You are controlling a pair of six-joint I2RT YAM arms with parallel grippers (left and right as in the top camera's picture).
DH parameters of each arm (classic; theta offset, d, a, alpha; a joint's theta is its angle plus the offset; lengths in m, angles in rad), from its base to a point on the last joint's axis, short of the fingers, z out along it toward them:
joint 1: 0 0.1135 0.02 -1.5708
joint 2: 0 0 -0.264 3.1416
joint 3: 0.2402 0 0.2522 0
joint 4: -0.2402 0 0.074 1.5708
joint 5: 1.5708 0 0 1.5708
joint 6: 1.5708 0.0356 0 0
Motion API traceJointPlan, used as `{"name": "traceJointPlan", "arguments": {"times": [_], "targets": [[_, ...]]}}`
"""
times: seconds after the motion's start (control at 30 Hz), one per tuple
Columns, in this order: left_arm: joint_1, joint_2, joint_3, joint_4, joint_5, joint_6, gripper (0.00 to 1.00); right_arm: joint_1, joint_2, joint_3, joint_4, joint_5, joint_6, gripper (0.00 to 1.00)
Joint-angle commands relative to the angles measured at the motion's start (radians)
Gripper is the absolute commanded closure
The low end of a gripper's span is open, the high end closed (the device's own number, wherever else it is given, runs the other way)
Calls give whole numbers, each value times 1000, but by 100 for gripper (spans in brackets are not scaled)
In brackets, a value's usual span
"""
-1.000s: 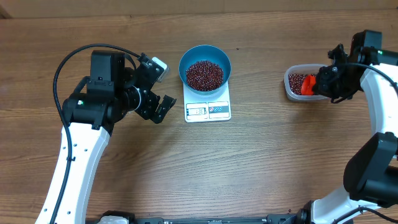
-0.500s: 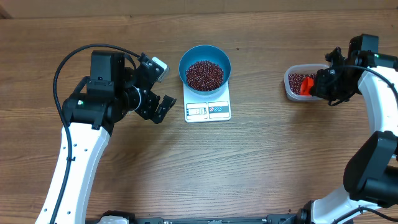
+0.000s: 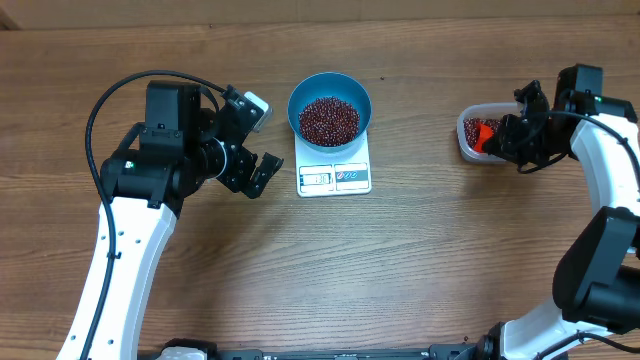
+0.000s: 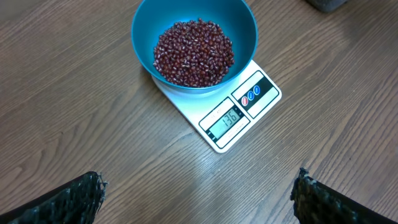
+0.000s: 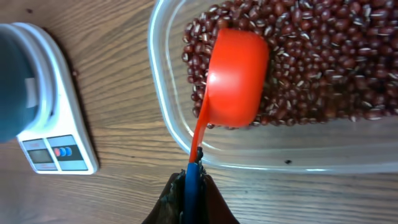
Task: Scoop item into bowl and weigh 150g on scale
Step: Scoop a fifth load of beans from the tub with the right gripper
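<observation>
Beans (image 4: 194,52): judged loose, light, free-rolling grains. Part are heaped in the bowl (image 4: 143,25) on the scale (image 4: 186,102); the rest lie in the tub (image 5: 165,118) at 3 o'clock of the scale. Do not pinch; lift by scoop (image 5: 235,78), held level. Right gripper (image 5: 189,180) is clenched on the scoop handle, cup in the tub. Left gripper (image 4: 198,202), at 9 o'clock, stands released, empty

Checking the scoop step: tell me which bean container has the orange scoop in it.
The clear plastic tub on the right: the scoop dips into its beans. The blue bowl on the scale holds beans only.
</observation>
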Motion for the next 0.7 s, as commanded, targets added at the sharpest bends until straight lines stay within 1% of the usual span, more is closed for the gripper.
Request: {"name": "traceJointPlan", "arguments": {"times": [0.0, 0.27, 0.5, 0.67], "targets": [[3, 7, -2, 2, 0, 27, 0, -30, -15, -8, 3, -131, -4, 96], [3, 7, -2, 2, 0, 27, 1, -160, -16, -6, 2, -269, -1, 96], [3, 7, -2, 2, 0, 26, 1, -290, -16, -6, 1, -456, -2, 96], [3, 7, -2, 2, 0, 27, 1, -338, -16, -6, -6, -553, -9, 96]]}}
